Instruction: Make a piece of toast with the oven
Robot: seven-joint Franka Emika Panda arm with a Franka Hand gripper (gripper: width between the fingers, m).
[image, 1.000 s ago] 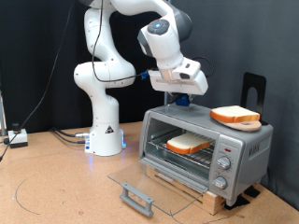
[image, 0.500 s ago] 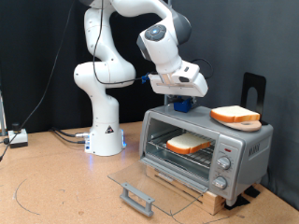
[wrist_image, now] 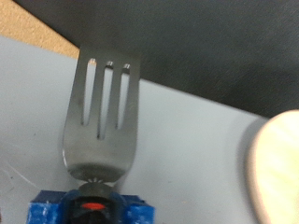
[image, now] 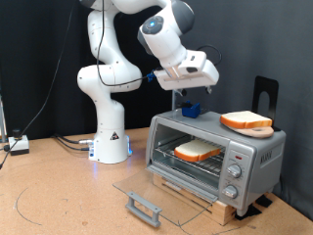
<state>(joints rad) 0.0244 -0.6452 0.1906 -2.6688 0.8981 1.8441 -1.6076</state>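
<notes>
The silver-grey oven (image: 256,149) stands at the exterior view's right with its glass door (image: 149,184) folded down open. One piece of toast (image: 199,151) lies on the wire rack inside. A second slice (image: 246,121) lies on the oven's roof and shows at the edge of the wrist view (wrist_image: 277,174). A metal fork (wrist_image: 101,110) with a blue block handle (image: 191,111) rests on the roof beside that slice. My gripper (image: 186,97) hangs just above the blue block, apart from it, holding nothing.
The oven sits on a wooden board on a brown table. The door's grey handle (image: 144,207) juts out at the front. The arm's white base (image: 110,147) stands behind at the left. A black stand (image: 266,93) rises behind the oven. Cables lie at far left.
My gripper has risen from the blue block and swung slightly, while the block and fork stayed on the oven's roof. Both slices and the door have not moved.
</notes>
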